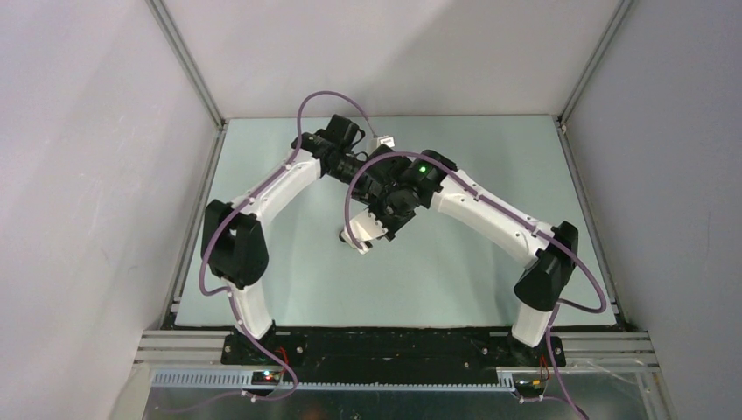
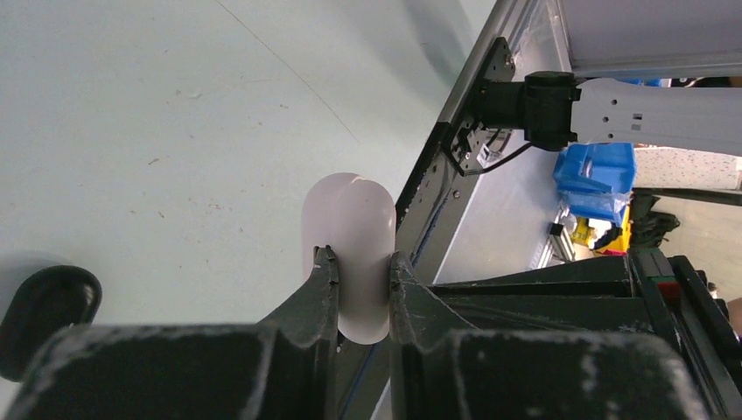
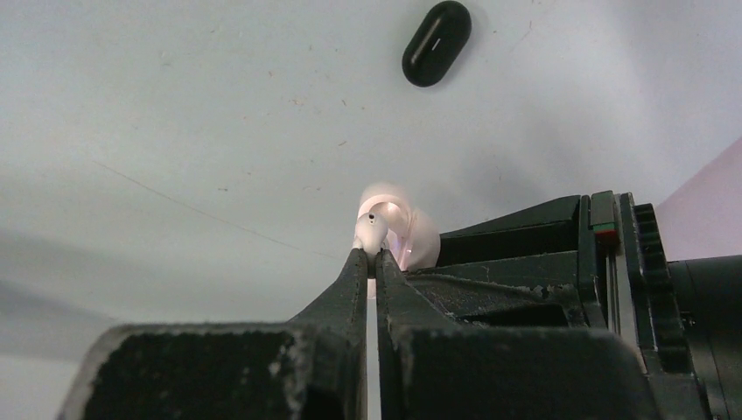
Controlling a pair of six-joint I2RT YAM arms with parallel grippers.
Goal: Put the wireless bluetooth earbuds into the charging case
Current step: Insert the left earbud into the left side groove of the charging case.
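White glossy bud (image 3: 371, 229) in right claw (image 3: 372, 256)

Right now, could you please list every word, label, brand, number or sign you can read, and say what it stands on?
No text can be read in any view.
black case: only a short pale line, no letters.
white case in the left gripper: blank.
white earbud in the right gripper: no marking.
blue bins: too blurred to tell.
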